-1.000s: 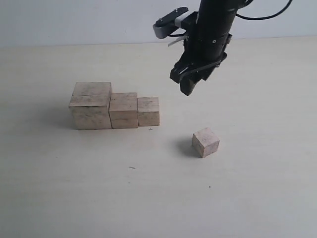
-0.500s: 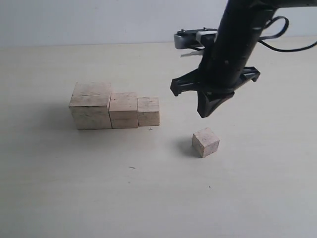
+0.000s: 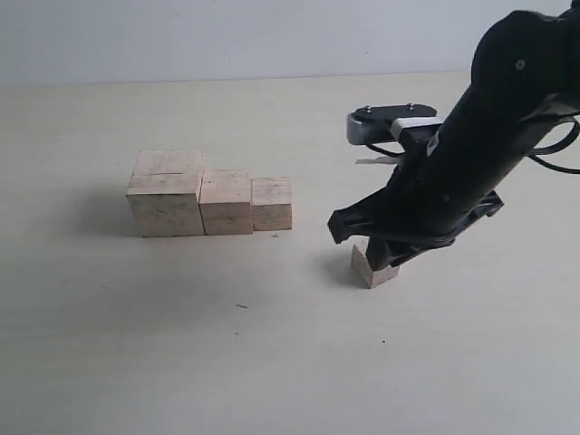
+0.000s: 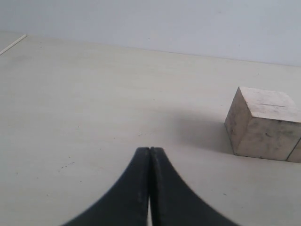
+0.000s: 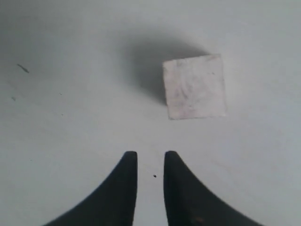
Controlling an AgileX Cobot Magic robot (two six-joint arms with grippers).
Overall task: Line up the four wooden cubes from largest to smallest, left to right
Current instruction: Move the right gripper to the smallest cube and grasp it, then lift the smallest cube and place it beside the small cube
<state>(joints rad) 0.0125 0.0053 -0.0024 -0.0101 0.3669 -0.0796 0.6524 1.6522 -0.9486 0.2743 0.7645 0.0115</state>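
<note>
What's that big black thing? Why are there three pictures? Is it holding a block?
The black thing is a robot arm with a pincher called a gripper; the robot has two. One picture comes from a camera watching the whole table. The other two come from little cameras on the wrists, so you see black fingers poking in. On the table a big cube, a medium cube and a smaller cube sit side by side. The smallest cube sits alone. The right gripper hangs close to it, fingers slightly apart, holding nothing. The left gripper is shut and empty, well away from the big cube.
</note>
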